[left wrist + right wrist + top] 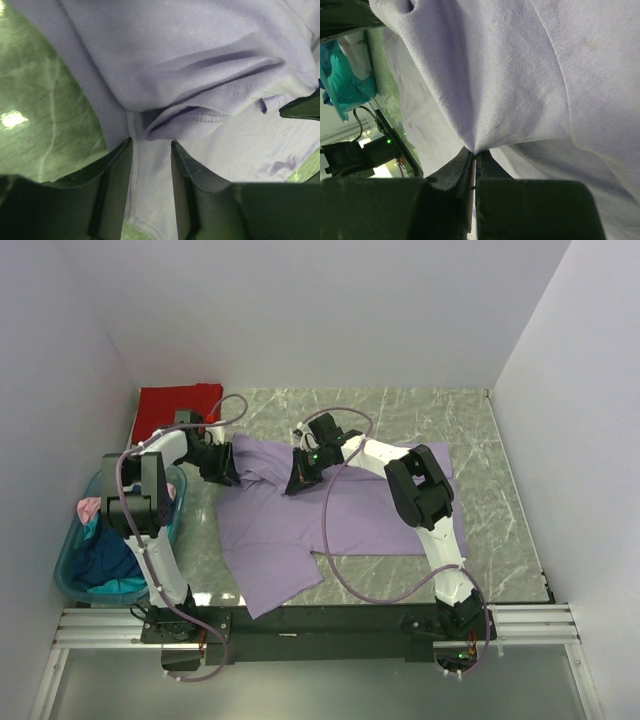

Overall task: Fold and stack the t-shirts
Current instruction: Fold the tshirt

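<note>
Cloth of the light purple t-shirt (340, 525), spread right of the teal tub (90, 595), is pinched tight in the right gripper (475, 154). The left gripper (151, 142) stands half-parted (cloth loose beneath it) at the shirt's tub-side edge. A red t-shirt (175, 405) lies beyond the tub.

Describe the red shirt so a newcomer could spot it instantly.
Start at the marble table and go to its far left corner by the back wall. The red t-shirt lies flat there. It is the only red cloth; the light purple t-shirt is spread mid-table.
</note>
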Action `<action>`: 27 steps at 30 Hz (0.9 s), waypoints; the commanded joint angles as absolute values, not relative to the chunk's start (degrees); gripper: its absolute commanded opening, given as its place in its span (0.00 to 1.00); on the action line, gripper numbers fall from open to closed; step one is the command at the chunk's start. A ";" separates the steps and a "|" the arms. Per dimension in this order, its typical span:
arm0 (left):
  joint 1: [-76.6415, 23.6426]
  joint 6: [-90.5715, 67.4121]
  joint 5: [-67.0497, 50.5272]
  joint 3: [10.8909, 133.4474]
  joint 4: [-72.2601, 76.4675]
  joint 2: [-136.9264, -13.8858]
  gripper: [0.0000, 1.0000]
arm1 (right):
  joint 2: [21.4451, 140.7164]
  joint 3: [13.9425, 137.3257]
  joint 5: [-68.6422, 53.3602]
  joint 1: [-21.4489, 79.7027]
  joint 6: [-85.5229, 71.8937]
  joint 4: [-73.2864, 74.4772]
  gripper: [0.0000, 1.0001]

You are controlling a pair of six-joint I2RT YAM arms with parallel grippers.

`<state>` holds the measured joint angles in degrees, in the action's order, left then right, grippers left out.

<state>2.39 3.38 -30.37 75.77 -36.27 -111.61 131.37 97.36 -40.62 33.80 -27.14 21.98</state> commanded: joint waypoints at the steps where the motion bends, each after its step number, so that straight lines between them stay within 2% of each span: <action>1: 1.58 3.69 -32.43 77.08 -34.98 -112.50 0.41 | 128.32 97.91 -42.01 33.05 -26.28 22.41 0.00; 7: 0.62 2.73 -32.78 77.08 -34.10 -113.11 0.39 | 128.32 97.47 -42.01 32.87 -25.84 22.59 0.00; 12: 0.62 2.28 -32.70 77.78 -34.10 -112.68 0.28 | 128.32 97.21 -42.27 32.70 -25.58 22.94 0.00; 16: 0.53 2.37 -31.55 78.31 -34.80 -111.36 0.32 | 128.50 97.47 -42.54 32.61 -25.58 22.94 0.00; 19: 0.53 2.46 -31.81 78.49 -35.07 -111.09 0.30 | 128.58 97.56 -42.71 32.61 -25.93 22.77 0.00; 22: 0.35 2.55 -31.82 78.58 -35.07 -111.53 0.24 | 128.76 97.47 -42.80 32.61 -26.10 22.68 0.00; 26: 0.35 3.25 -31.99 79.10 -35.86 -110.93 0.01 | 128.76 97.73 -43.07 32.61 -25.75 23.46 0.00; 27: 0.53 3.60 -31.99 79.28 -36.12 -110.31 0.01 | 128.50 97.82 -43.15 32.52 -25.23 23.81 0.00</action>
